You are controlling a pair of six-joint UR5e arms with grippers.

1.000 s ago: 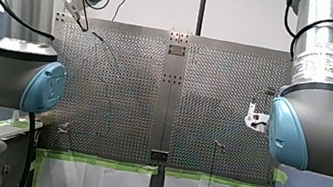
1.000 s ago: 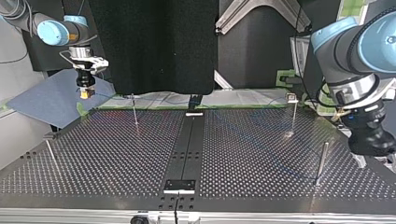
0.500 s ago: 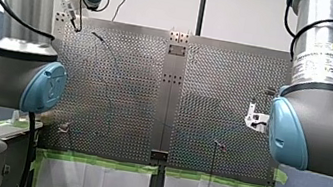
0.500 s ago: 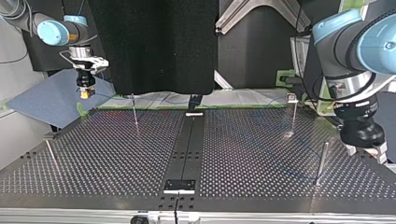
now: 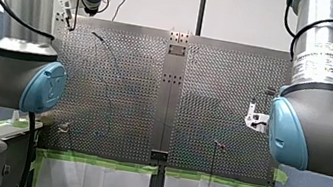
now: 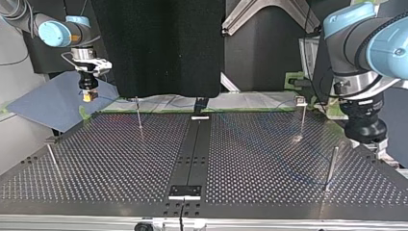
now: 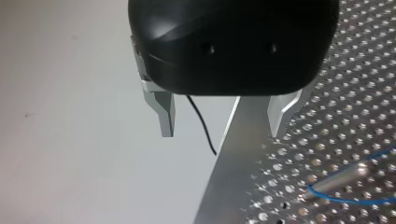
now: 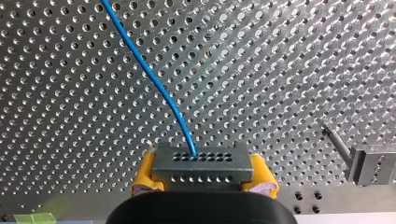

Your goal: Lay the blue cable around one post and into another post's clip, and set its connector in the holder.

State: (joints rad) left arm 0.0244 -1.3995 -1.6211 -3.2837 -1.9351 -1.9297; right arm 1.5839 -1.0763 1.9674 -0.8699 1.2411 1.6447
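My right gripper, with yellow pads, is shut on the grey connector. The blue cable runs from the connector out over the perforated table. A grey holder block with a short pin stands beside this gripper. At the top view's left, my right gripper hangs above the table's far corner. My left gripper, black with metal fingers, is open and holds nothing; it hovers over the table's edge. A thin post with the cable at its foot lies ahead of it.
Several thin posts stand on the table: one with a clip top, a plain one near my left gripper, and others toward the view's left. A dark centre strip splits the table.
My left arm has swung a little away from the front view's far left corner, still over the table's edge, turning its wrist. My right arm and the connector have stayed still.
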